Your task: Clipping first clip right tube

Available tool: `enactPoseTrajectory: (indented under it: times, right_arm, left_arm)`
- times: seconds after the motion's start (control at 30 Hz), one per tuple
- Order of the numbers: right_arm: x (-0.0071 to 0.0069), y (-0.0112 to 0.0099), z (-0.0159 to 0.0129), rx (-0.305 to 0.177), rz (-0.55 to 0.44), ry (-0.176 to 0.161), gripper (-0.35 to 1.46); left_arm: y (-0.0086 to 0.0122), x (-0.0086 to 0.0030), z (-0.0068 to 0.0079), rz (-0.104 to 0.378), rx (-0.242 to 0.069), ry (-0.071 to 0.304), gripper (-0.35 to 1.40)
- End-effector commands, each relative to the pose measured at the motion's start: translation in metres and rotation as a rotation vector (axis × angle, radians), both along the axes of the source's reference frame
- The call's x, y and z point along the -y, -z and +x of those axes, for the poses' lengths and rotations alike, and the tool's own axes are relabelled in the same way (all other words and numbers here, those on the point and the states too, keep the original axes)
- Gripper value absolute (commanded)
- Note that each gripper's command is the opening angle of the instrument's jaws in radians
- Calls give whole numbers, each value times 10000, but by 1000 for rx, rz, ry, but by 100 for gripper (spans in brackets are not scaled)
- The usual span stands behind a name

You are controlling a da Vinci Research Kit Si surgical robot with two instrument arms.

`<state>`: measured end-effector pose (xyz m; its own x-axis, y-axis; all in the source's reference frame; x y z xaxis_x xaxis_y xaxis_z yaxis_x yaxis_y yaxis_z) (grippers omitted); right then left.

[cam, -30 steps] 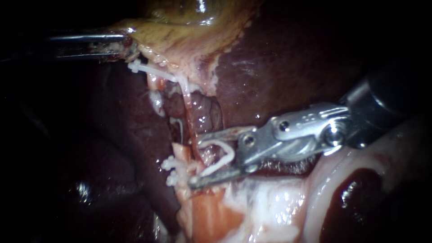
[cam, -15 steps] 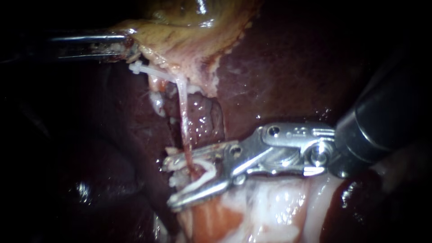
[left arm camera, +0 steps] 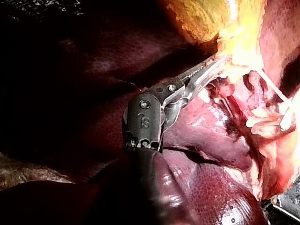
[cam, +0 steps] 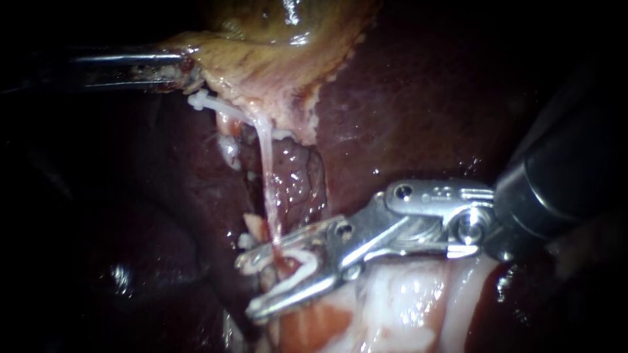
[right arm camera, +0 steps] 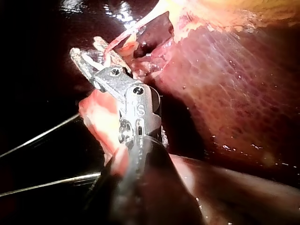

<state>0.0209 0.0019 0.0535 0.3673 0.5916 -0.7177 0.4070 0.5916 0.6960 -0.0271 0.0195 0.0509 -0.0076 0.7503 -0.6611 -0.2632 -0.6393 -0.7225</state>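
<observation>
Narrowly, right instrument holds clip astride tube; left instrument grips gallbladder edge.

Your left instrument reaches past the middle of the frame, its serrated jaws closed on the yellow gallbladder edge. Dark liver lies beneath its shaft, and white clips lie beside the jaws.

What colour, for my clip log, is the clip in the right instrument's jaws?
White; the clip shows best in the endoscope view.
</observation>
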Motion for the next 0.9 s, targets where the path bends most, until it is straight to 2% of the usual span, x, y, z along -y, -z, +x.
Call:
enactPoseTrajectory:
  times: [0.03, 0.27, 0.47, 0.9]
  right_arm:
    - [-1, 1, -1, 0, 1, 0, 2]
    - [-7, 6, -5, 8, 20, 2, -35]
    - [-13, 6, -8, 50, 87, 9, -35]
    - [-12, 3, -9, 64, 104, 9, -35]
  left_arm:
    - [0, 0, 0, 0, 0, 0, -35]
    - [0, 0, 0, 0, 0, 0, -35]
    - [0, 0, 0, 1, -3, -2, -35]
    - [0, 0, 0, 1, -3, -2, -35]
